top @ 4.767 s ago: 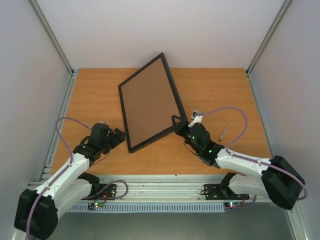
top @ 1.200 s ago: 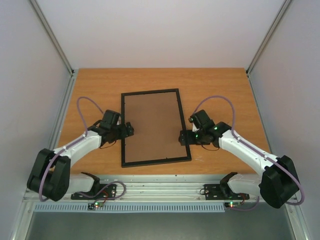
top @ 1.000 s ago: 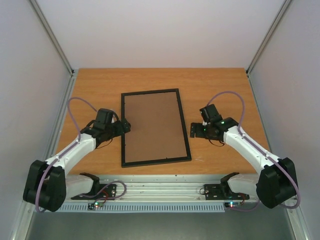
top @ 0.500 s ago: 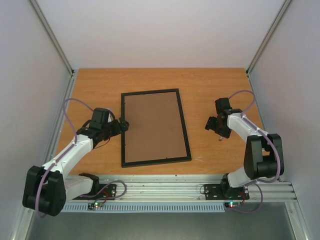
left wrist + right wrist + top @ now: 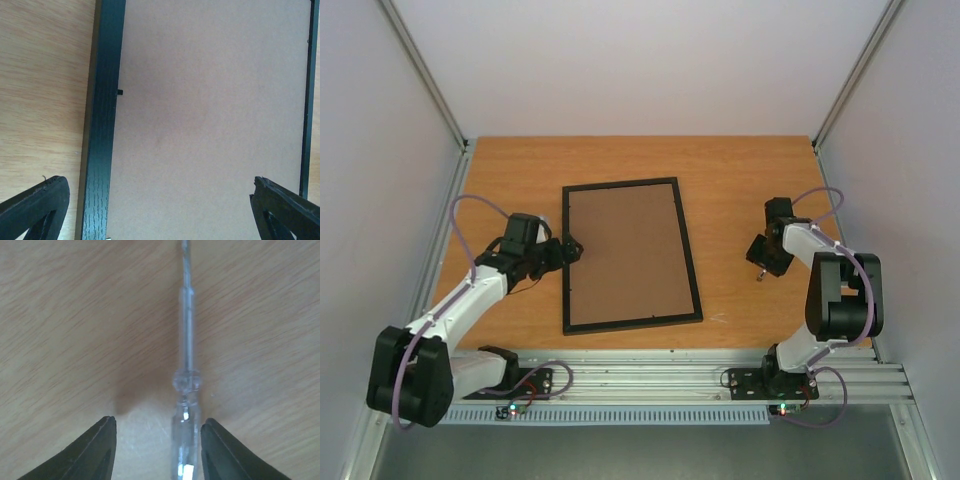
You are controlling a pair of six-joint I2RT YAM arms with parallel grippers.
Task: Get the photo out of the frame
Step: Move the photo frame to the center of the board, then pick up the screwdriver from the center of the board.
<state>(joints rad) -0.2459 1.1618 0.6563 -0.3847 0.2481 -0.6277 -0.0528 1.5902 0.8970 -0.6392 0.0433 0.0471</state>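
Note:
The black frame (image 5: 689, 262) lies flat, face down, at mid-table, with its brown backing board (image 5: 625, 255) up. The photo is hidden. My left gripper (image 5: 570, 248) is open wide at the frame's left rail. In the left wrist view its jaws (image 5: 159, 182) span the rail (image 5: 102, 125) and board (image 5: 210, 115) and hold nothing. My right gripper (image 5: 760, 260) is open to the right of the frame, low over a clear-handled screwdriver (image 5: 186, 390). The handle lies between my right gripper's (image 5: 158, 421) fingers, close to the right one.
A small black tab (image 5: 119, 92) sticks from the left rail onto the board. The screwdriver's shaft points away from the right gripper. Grey walls close the table on three sides. An aluminium rail (image 5: 640, 365) runs along the near edge.
The frame, earlier propped up on edge between both grippers, now lies flat. The right gripper has moved right, away from the frame, to the screwdriver. The left gripper has barely moved.

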